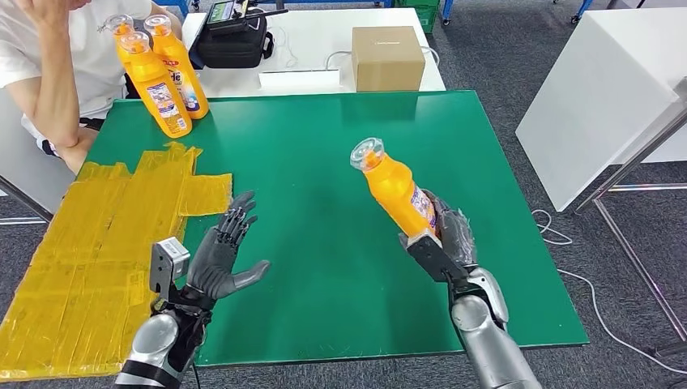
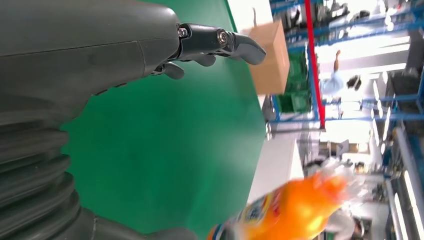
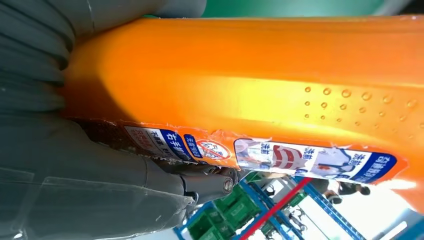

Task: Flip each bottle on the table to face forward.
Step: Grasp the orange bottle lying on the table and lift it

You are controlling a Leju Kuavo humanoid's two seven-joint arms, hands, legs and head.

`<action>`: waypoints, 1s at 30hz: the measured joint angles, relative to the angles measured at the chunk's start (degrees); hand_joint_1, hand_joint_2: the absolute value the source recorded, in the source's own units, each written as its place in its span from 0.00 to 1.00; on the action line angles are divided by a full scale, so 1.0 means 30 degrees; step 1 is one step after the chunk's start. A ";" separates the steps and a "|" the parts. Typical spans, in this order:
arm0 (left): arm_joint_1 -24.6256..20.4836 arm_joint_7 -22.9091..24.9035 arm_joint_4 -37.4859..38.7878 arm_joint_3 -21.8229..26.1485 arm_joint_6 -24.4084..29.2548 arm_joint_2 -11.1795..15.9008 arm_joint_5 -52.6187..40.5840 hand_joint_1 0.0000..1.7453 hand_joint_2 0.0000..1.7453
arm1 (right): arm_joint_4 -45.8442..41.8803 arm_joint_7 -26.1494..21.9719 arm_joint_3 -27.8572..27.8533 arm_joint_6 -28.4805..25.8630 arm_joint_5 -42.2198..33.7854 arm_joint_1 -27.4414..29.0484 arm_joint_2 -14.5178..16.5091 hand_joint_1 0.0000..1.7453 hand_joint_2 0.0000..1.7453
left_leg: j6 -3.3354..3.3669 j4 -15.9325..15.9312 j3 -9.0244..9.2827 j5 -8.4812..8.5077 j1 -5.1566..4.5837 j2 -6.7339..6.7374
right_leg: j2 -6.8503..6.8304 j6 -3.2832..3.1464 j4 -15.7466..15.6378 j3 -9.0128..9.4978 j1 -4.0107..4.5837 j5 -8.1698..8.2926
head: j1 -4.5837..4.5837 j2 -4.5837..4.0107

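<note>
My right hand (image 1: 444, 237) grips an orange bottle (image 1: 394, 188) with a clear cap, lifted above the green table (image 1: 324, 146) and tilted up to the left. The right wrist view has the bottle's orange body (image 3: 260, 75) and its label strip close up, with my fingers (image 3: 150, 185) under it. My left hand (image 1: 223, 253) hovers over the table's left part, fingers spread, holding nothing. The left wrist view shows its fingers (image 2: 220, 42) and the held bottle (image 2: 290, 210), blurred. Three more orange bottles (image 1: 166, 73) stand at the table's far left corner.
Yellow tape patches (image 1: 97, 235) cover the table's left side. A person in a white shirt (image 1: 57, 65) sits at the far left corner. Behind the table stand a cardboard box (image 1: 387, 57) and a black bag (image 1: 235, 40). A white cabinet (image 1: 603, 97) is to the right.
</note>
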 joint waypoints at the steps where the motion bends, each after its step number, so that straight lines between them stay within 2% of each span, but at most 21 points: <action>1: -0.0102 0.0059 0.0068 -0.0161 -0.0029 -0.0007 0.0027 0.00 1.00 | 0.0009 -0.0065 -0.0024 -0.0042 -0.0080 -0.0068 0.0315 1.00 1.00 | 0.0000 0.0000 -0.0001 0.0000 -0.0003 0.0000 | 0.0000 0.0000 -0.0001 -0.0002 -0.0003 0.0000 | 0.0000 0.0000; 12: -0.1280 0.0292 0.1090 -0.1631 -0.0384 -0.0157 0.0915 0.00 1.00 | 0.1237 -0.1304 0.0244 0.0818 -0.1282 -0.1206 0.2716 1.00 1.00 | 0.0000 0.0000 -0.0002 0.0004 0.0004 -0.0014 | -0.0012 0.0000 0.0001 -0.0005 0.0006 0.0000 | 0.0000 0.0000; 20: -0.2191 0.0348 0.2260 -0.2039 -0.0392 -0.0259 0.1570 0.00 1.00 | 0.2897 -0.2080 0.1565 0.3110 -0.2459 -0.2086 0.4082 1.00 1.00 | -0.0001 0.0000 -0.0008 0.0005 0.0008 -0.0011 | -0.0013 -0.0001 0.0006 -0.0013 0.0008 0.0000 | 0.0002 0.0000; 30: -0.2614 0.0345 0.3068 -0.2206 -0.0322 -0.0302 0.1927 0.00 1.00 | 0.4633 -0.2014 0.3511 0.3308 -0.1996 -0.2629 0.5008 1.00 1.00 | -0.0001 0.0000 -0.0013 0.0005 0.0006 -0.0010 | -0.0012 -0.0001 0.0005 -0.0014 0.0005 0.0000 | 0.0005 0.0000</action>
